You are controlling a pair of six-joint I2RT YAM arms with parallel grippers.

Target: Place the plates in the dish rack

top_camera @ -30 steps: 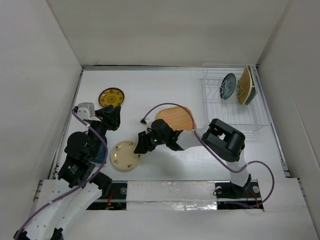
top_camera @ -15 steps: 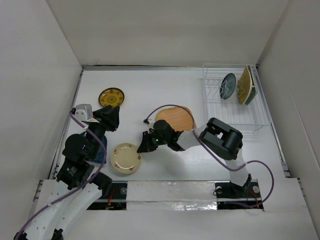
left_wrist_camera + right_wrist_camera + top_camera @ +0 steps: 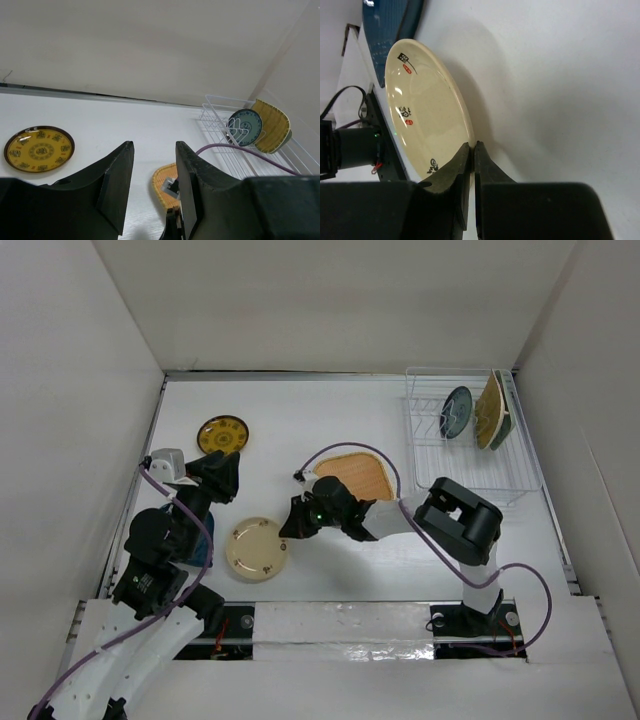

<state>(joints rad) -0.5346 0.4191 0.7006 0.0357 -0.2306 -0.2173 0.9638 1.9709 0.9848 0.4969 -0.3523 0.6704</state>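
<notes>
Shifted rightward on the tabletop (image 3: 400, 570), the cream plate (image 3: 258, 548) is pinched by the right claw (image 3: 471, 147) at its rim, judged the best hold: stiff, glossy, likely slippery, breakable; the left claw (image 3: 154, 150) is held half-open, empty.

White table (image 3: 330, 420), matte, boxed in by plain white walls: back wall (image 3: 330, 300), left wall (image 3: 60, 420), right wall (image 3: 600, 390). Dark seam (image 3: 290, 373) where table meets back wall, also a thin dark line in left wrist view. Shiny silver strip (image 3: 340, 625) along near table edge, crinkled white sheet (image 3: 340, 665) just below it
</notes>
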